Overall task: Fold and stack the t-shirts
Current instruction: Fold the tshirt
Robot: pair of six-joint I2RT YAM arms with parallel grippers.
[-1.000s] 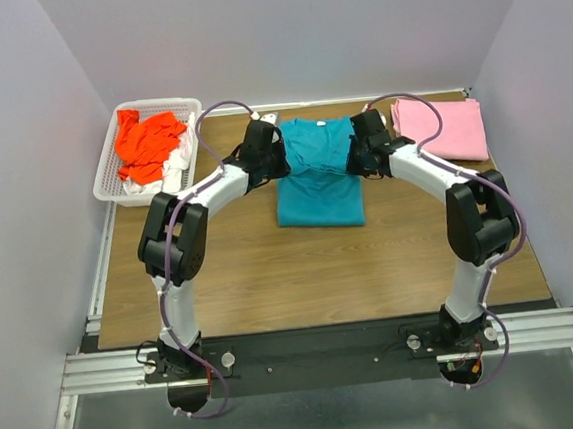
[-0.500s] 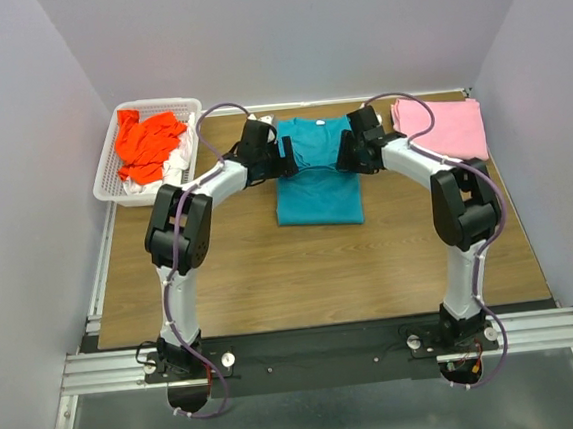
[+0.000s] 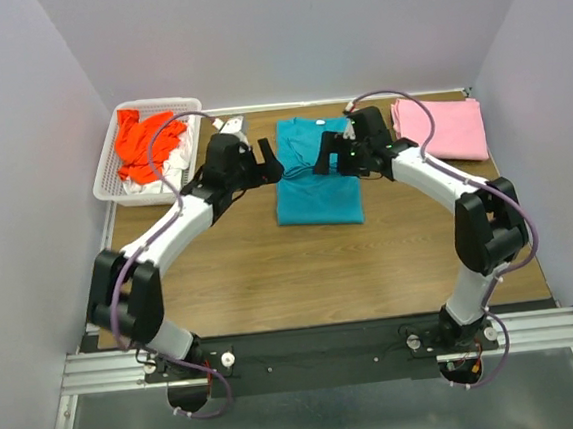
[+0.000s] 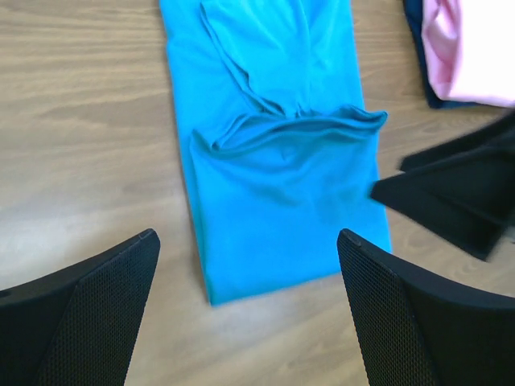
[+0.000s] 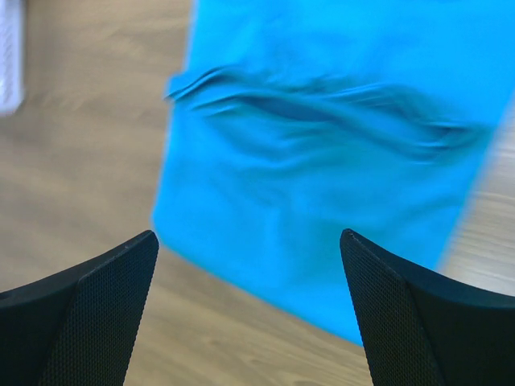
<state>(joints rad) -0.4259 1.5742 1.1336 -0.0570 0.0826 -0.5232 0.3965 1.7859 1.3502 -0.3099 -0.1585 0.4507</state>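
Observation:
A teal t-shirt [image 3: 316, 177] lies folded on the wooden table, with a creased ridge across its middle [image 4: 282, 185] [image 5: 322, 161]. My left gripper [image 3: 270, 164] [image 4: 248, 241] hovers open beside the shirt's left edge, holding nothing. Above the shirt's right part, my right gripper [image 3: 328, 161] [image 5: 249, 237] is also open and empty. A folded pink t-shirt [image 3: 442, 128] [image 4: 475, 48] rests at the back right. An orange-red t-shirt [image 3: 147, 143] and a white t-shirt [image 3: 149, 186] lie crumpled in the basket.
The white lattice basket [image 3: 156, 102] stands at the back left corner, its edge showing in the right wrist view [image 5: 8, 56]. The right gripper's black fingers [image 4: 459, 193] show in the left wrist view. Bare wood lies in front of the teal shirt.
Both grippers have opened and let go of the teal shirt, which now lies folded. The left arm has drawn back to the left; the right gripper has moved slightly over the shirt.

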